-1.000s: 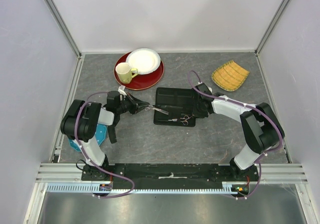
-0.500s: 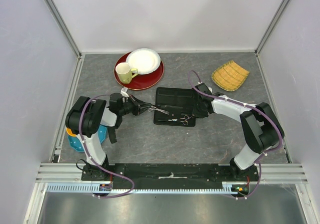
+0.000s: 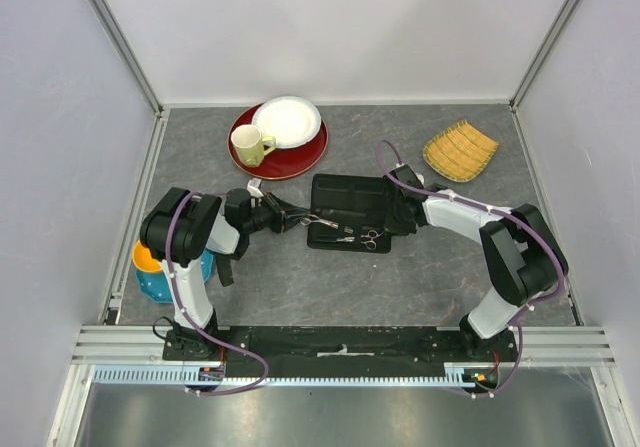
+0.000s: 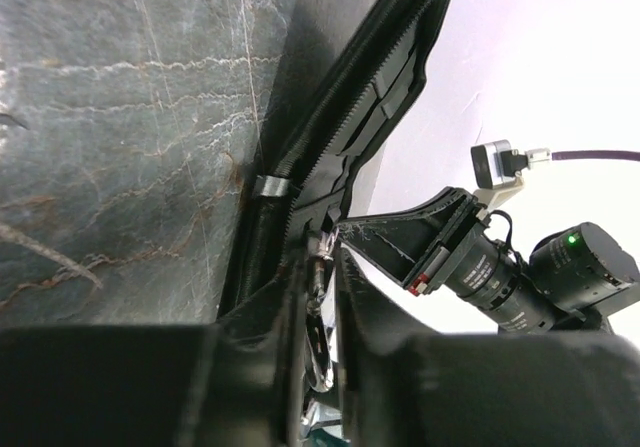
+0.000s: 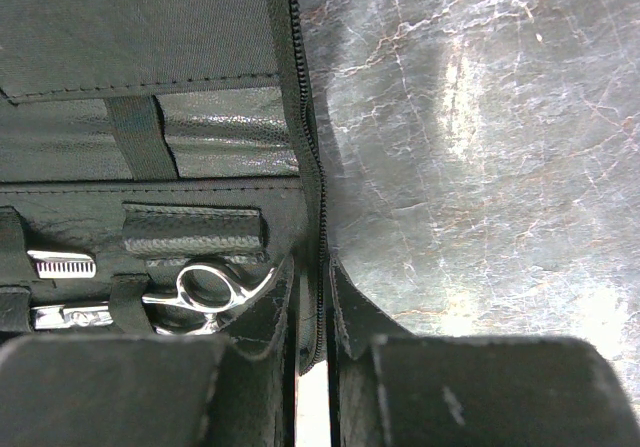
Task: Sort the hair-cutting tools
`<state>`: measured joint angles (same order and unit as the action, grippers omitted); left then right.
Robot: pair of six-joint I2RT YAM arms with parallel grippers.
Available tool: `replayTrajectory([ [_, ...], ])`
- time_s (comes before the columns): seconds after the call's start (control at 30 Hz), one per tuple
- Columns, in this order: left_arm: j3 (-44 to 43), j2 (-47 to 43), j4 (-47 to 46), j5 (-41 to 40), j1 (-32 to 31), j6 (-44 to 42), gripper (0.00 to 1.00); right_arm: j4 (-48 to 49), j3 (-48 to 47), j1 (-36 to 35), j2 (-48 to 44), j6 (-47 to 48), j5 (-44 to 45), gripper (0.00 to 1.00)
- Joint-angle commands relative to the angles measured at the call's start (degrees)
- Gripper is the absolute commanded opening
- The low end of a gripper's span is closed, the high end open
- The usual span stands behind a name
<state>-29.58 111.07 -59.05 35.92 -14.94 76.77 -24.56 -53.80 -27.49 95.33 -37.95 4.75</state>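
L arm swung in from left table edge, elbow now nearer table centre. L gripper pushed right, tips closer to left rim of case. Pinched scissors carried along w/ it, slightly further over case than 1 s ago. Blue bowl by left edge more uncovered, orange inside now showing

You see one silver scissors lying flat in the open case, near-right corner; a second pair sits at its left edge, in the left pincer.
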Motion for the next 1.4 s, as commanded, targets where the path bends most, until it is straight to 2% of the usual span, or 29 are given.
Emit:
replayTrajectory([
  [0.0, 0.6, -1.5, -2.0, 0.3, -1.0, 1.6, 0.31, 5.0, 1.9, -0.6, 3.5, -1.9, -0.1, 0.0],
  [0.03, 0.5, -2.0, -0.4, 0.0, -0.9, 0.0, 0.43, 5.0, 2.0, -0.6, 3.4, -1.9, 0.3, 0.0],
  [0.17, -0.3, -6.3, 10.7, -1.7, -1.1, -5.8, 0.59, 5.0, 2.1, -0.6, 3.0, -1.9, 0.5, 0.0],
  [0.33, -2.8, -13.1, 31.8, -6.5, -1.3, -15.3, 0.66, 5.0, 2.6, -0.6, 2.8, -2.3, 1.5, 0.0],
  [0.57, -3.0, -17.5, 41.7, -10.7, -1.7, -19.8, 0.67, 5.0, 2.9, -0.6, 2.7, -2.5, 2.3, 0.0],
  [0.6, -3.1, -17.6, 42.3, -10.8, -1.7, -20.2, 0.66, 5.0, 3.0, -0.6, 2.8, -2.5, 2.3, 0.0],
  [0.7, -3.2, -17.8, 42.5, -10.8, -2.1, -20.7, 0.54, 5.1, 3.2, -0.6, 2.8, -2.6, 2.4, 0.0],
  [0.73, -3.3, -17.7, 42.5, -10.8, -2.1, -20.8, 0.48, 5.1, 3.2, -0.6, 2.9, -2.6, 2.3, 0.0],
  [0.83, -3.6, -17.2, 42.5, -10.6, -2.4, -20.9, 0.38, 5.2, 3.3, -0.6, 3.0, -2.6, 2.4, 0.0],
  [1.07, -4.6, -16.1, 42.8, -10.3, -2.6, -21.0, 0.25, 5.3, 3.1, -0.6, 3.3, -2.6, 2.3, 0.0],
  [1.27, -5.8, -14.9, 43.0, -9.6, -3.0, -21.1, 0.05, 5.6, 3.1, -0.6, 3.9, -2.4, 1.5, 0.0],
  [1.37, -6.6, -14.2, 43.0, -8.8, -3.6, -20.8, 0.02, 5.7, 3.0, -0.6, 4.2, -2.3, 0.9, 0.0],
])
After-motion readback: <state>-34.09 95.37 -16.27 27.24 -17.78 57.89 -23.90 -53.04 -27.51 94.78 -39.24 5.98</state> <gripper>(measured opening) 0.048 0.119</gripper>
